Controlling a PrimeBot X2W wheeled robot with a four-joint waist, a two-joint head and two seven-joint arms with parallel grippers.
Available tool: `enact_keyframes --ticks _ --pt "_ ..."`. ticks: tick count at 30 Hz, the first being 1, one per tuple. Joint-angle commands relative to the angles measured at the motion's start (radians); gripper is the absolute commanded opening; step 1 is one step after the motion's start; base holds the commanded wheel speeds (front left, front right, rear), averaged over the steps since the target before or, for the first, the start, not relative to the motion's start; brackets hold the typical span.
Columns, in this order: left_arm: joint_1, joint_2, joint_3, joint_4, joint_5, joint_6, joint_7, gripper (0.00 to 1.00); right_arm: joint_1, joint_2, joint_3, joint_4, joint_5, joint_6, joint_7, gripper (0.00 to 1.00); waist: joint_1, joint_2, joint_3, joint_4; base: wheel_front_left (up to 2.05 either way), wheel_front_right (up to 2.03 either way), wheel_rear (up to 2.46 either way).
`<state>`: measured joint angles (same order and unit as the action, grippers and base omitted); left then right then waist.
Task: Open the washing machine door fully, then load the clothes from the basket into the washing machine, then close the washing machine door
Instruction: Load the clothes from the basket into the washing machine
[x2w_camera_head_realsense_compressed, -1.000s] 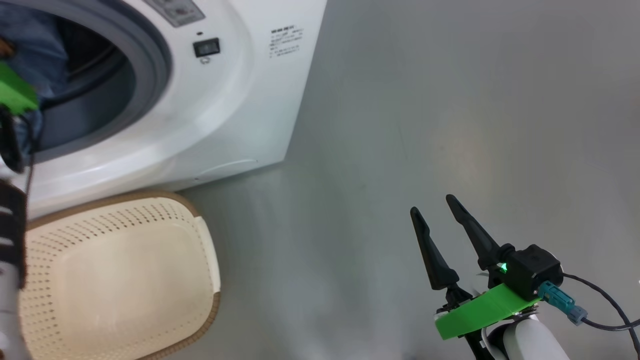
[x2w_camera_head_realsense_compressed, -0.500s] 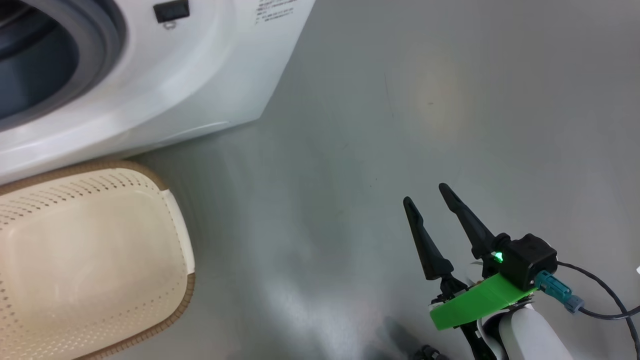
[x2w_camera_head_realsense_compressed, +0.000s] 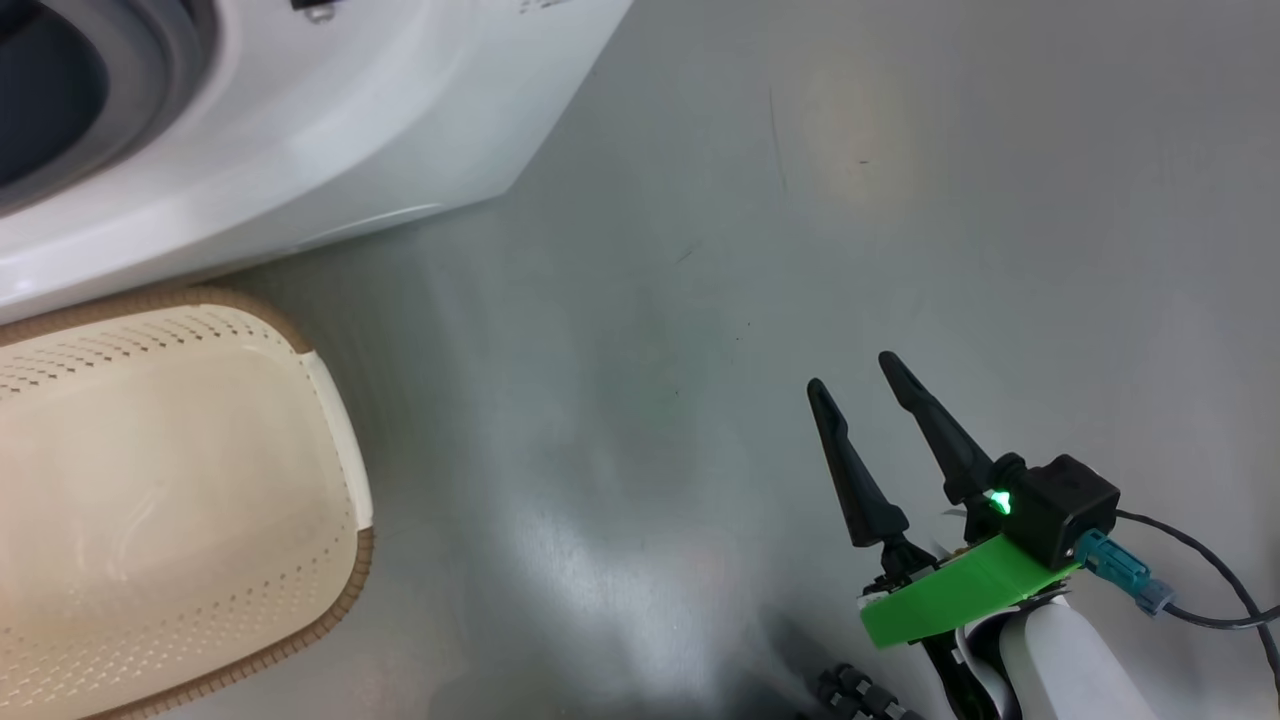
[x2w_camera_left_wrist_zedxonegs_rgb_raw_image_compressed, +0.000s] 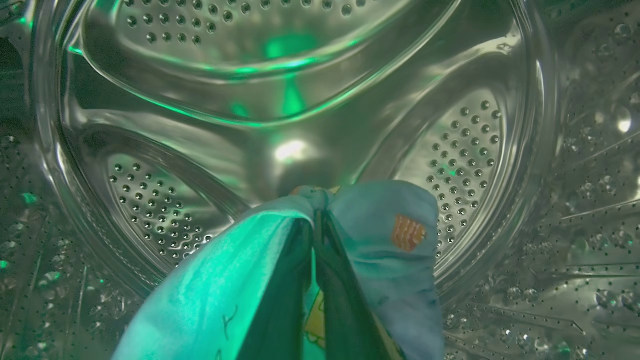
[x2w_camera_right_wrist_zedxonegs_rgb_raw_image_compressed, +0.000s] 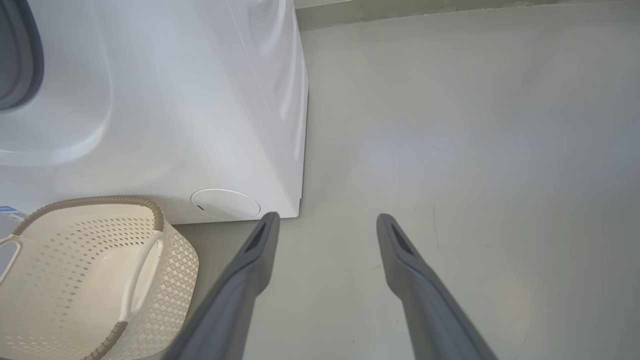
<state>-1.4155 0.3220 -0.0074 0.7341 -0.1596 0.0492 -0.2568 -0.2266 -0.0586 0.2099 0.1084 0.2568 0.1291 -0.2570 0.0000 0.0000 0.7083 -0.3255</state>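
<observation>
Deep inside the steel drum (x2w_camera_left_wrist_zedxonegs_rgb_raw_image_compressed: 300, 100), the left gripper (x2w_camera_left_wrist_zedxonegs_rgb_raw_image_compressed: 316, 219) is seen with its two dark fingers pinched tight on the clothes (x2w_camera_left_wrist_zedxonegs_rgb_raw_image_compressed: 385, 235). Soft light blue fabric is bunched over the tips and draped down both sides, with an orange-brown printed patch showing on the right fold. The drum's back wall is shiny, stamped into rounded lobes and dotted with small round holes (everything in there is washed in a green glow).

Outside, the washing machine (x2w_camera_head_realsense_compressed: 300, 120) is shown as a big white glossy box with rounded edges, and a grey rubber gasket (x2w_camera_head_realsense_compressed: 170, 80) is curved around its dark opening. A round flap (x2w_camera_right_wrist_zedxonegs_rgb_raw_image_compressed: 225, 203) is set low on its front. The basket (x2w_camera_right_wrist_zedxonegs_rgb_raw_image_compressed: 175, 260) is parked on the floor (x2w_camera_head_realsense_compressed: 900, 200) right against the washer's base: cream plastic, rounded rectangle, perforated walls, brown woven-look rim, smooth pale bottom.

The right gripper (x2w_camera_head_realsense_compressed: 851, 372) is held well apart from both, over bare, smooth grey floor. Its long tapered fingers are spread wide, with nothing between them. A bright green plastic bracket (x2w_camera_head_realsense_compressed: 950, 595) is mounted at its wrist.
</observation>
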Motion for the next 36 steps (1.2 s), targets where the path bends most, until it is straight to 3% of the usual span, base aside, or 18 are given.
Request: enact_keyframes --ticks 1,10,18,26,27,28,30,32,33,36 --pt "-0.015 0.044 0.011 -0.037 0.013 0.003 -0.005 0.00 0.013 -0.010 0.019 -0.021 0.013 0.002 -0.005 1.00 0.0000 0.0000 0.003 0.001 0.00 0.00 0.00" --pt "0.019 0.034 0.032 -0.048 0.053 0.011 -0.005 0.00 0.009 -0.013 0.014 -0.017 0.012 0.002 -0.005 1.00 0.0000 0.0000 0.004 0.013 0.00 0.00 0.00" --pt "-0.001 0.014 0.002 0.193 0.073 0.017 -0.002 0.00 0.018 -0.021 0.016 -0.008 0.013 0.002 -0.005 1.00 0.0000 0.0000 -0.023 0.027 0.00 0.00 0.00" --pt "-0.063 0.002 -0.031 0.387 0.088 0.033 0.081 0.00 0.026 -0.024 0.013 -0.003 0.014 0.002 -0.005 1.00 0.0000 0.0000 -0.050 0.031 0.00 0.00 0.00" --pt "-0.068 0.001 -0.037 0.408 0.090 0.033 0.092 0.06 0.028 -0.024 0.013 -0.003 0.013 0.002 -0.005 1.00 0.0000 0.0000 -0.053 0.031 0.00 0.00 0.00" --pt "-0.072 -0.001 -0.039 0.423 0.090 0.033 0.098 0.27 0.029 -0.025 0.013 -0.003 0.012 0.002 -0.005 1.00 0.0000 0.0000 -0.056 0.032 0.00 0.00 0.00" --pt "-0.078 -0.004 -0.041 0.456 0.086 0.035 0.115 0.48 0.032 -0.024 0.012 -0.003 0.012 0.002 -0.005 1.00 0.0000 0.0000 -0.063 0.032 0.00 0.00 0.00" --pt "-0.080 -0.009 -0.040 0.486 0.080 0.041 0.142 0.91 0.036 -0.024 0.011 -0.002 0.011 0.002 -0.005 1.00 0.0000 0.0000 -0.069 0.034 0.00 0.00 0.00" --pt "-0.079 -0.011 -0.040 0.498 0.077 0.044 0.161 1.00 0.037 -0.024 0.010 -0.001 0.011 0.002 -0.005 1.00 0.0000 0.0000 -0.072 0.035 0.00 0.00 0.00" --pt "-0.072 -0.019 -0.036 0.527 0.065 0.066 0.222 1.00 0.041 -0.024 0.006 0.000 0.011 0.002 -0.005 1.00 0.0000 0.0000 -0.085 0.042 0.00 0.00 0.00"
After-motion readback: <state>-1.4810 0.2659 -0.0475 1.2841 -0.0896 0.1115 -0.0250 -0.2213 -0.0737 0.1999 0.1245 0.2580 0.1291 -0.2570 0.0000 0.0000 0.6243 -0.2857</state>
